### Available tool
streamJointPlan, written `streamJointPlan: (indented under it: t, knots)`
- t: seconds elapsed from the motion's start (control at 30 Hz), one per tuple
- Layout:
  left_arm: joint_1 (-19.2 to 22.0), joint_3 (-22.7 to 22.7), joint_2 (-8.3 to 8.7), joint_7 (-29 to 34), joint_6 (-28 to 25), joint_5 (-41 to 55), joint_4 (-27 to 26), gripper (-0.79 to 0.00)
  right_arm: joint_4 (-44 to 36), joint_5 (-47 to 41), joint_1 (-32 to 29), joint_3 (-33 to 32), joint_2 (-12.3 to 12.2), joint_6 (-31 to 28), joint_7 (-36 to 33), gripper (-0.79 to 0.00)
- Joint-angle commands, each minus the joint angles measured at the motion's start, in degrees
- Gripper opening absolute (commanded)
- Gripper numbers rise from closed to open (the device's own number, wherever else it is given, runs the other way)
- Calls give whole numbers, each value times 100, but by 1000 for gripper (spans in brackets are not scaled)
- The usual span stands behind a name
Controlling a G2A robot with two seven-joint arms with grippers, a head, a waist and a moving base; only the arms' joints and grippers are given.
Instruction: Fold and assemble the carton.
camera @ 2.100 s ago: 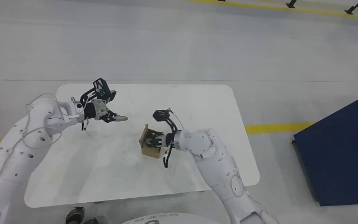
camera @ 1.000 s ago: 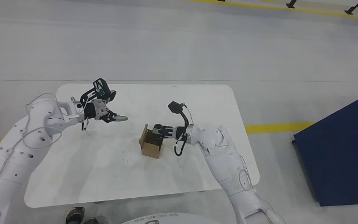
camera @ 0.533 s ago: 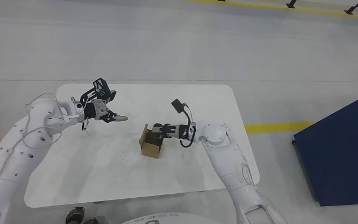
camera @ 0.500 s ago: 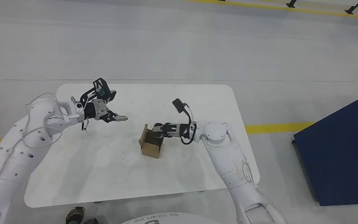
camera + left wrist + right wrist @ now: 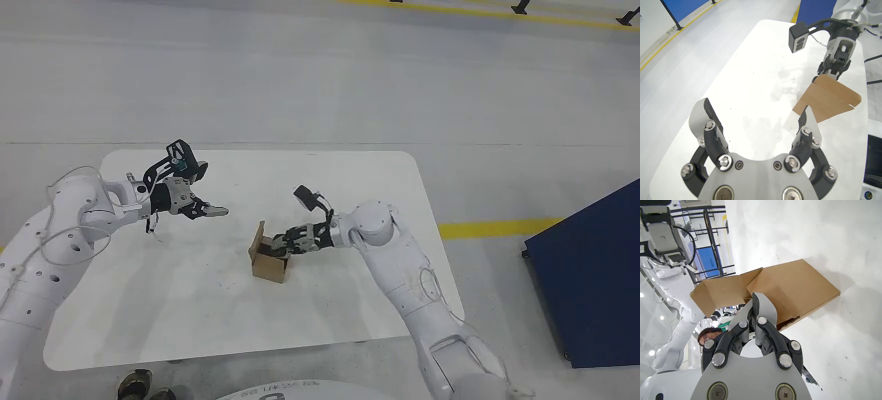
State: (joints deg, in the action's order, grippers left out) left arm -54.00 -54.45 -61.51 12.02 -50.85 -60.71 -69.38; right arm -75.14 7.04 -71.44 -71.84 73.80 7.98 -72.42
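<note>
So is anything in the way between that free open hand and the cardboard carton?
Nothing visible. Only bare table lies between the open left gripper and the carton. The right gripper is at the carton's far edge, not in that path.

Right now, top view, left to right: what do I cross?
left gripper → carton → blue panel on the floor past the table. I left out the right gripper because it overlaps the carton's right side.
</note>
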Motion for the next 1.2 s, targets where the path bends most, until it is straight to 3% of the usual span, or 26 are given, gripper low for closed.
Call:
streamJointPlan:
  t: [0.0, 0.27, 0.47, 0.63, 0.93, 1.17]
  knots:
    - [0, 0, 0, 0, 0, 0, 0, 0, 27, 64, 37, 73, -6, 85, 57, -785]
    - [0, 0, 0, 0, 0, 0, 0, 0, -11, -151, 18, 143, -38, 39, 258, -785]
    - [0, 0, 0, 0, 0, 0, 0, 0, 227, -997, 67, 31, -65, -218, -167, -785]
    - [0, 0, 0, 0, 0, 0, 0, 0, 324, -1194, 126, 93, -93, -360, -352, -785]
    - [0, 0, 0, 0, 0, 0, 0, 0, 183, -639, 147, 351, -124, -24, 487, -785]
    - [0, 0, 0, 0, 0, 0, 0, 0, 56, -582, 88, 460, -158, 90, 635, -785]
